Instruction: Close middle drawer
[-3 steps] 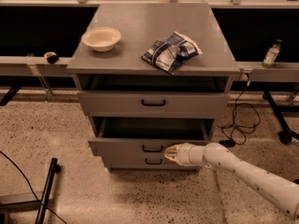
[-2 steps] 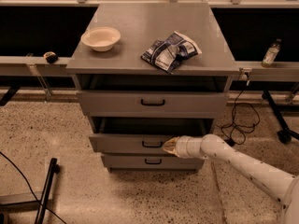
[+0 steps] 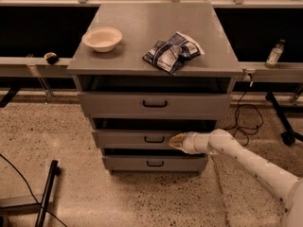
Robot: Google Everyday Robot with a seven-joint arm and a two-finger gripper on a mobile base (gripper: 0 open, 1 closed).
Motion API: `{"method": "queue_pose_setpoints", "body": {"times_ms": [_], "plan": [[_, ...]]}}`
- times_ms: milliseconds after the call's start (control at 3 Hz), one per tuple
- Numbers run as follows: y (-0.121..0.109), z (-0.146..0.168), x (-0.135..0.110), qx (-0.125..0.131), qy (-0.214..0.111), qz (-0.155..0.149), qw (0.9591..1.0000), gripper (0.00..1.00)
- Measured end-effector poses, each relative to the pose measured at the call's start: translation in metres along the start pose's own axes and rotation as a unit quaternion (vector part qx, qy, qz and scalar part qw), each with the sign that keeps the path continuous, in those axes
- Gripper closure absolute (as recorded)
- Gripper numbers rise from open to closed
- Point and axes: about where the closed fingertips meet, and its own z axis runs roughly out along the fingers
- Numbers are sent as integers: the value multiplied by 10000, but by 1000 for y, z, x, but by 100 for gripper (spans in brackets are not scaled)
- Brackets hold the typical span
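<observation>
- Gripper (image 3: 176,142): the pale, tapered tip of the gripper lies against the front panel of the middle drawer (image 3: 123,139), just right of the drawer's black loop handle (image 3: 154,139). It is clenched.
- Arm (image 3: 246,162): 1 white arm enters from the lower right corner and slopes up and left to the gripper, crossing in front of the right end of the middle drawer.
- Middle drawer: the 2nd of 3 in the grey cabinet (image 3: 142,27). We see it nearly home, with its low front a little forward of the lowest drawer (image 3: 128,163) and a dark slot open above its panel.
- Top drawer (image 3: 113,105): taller-fronted, standing further out than the 2 below it, with a dark gap under the cabinet top.
- Cabinet top: we note 1 pale bowl (image 3: 102,38) at the left and 1 crumpled blue-and-white bag (image 3: 173,52) at the right, well apart.
- Surroundings: a small bottle (image 3: 274,54) stands on the ledge to the right, and a black cable (image 3: 246,119) loops on the speckled floor beside the cabinet.
</observation>
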Motion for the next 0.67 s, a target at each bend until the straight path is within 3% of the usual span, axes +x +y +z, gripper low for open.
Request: {"method": "queue_pose_setpoints", "body": {"times_ms": [333,667], "plan": [[34,-25,-8,-365,-92,-199,9991,100],[84,-67,-19,-965,-286,-131,9948,100]]}}
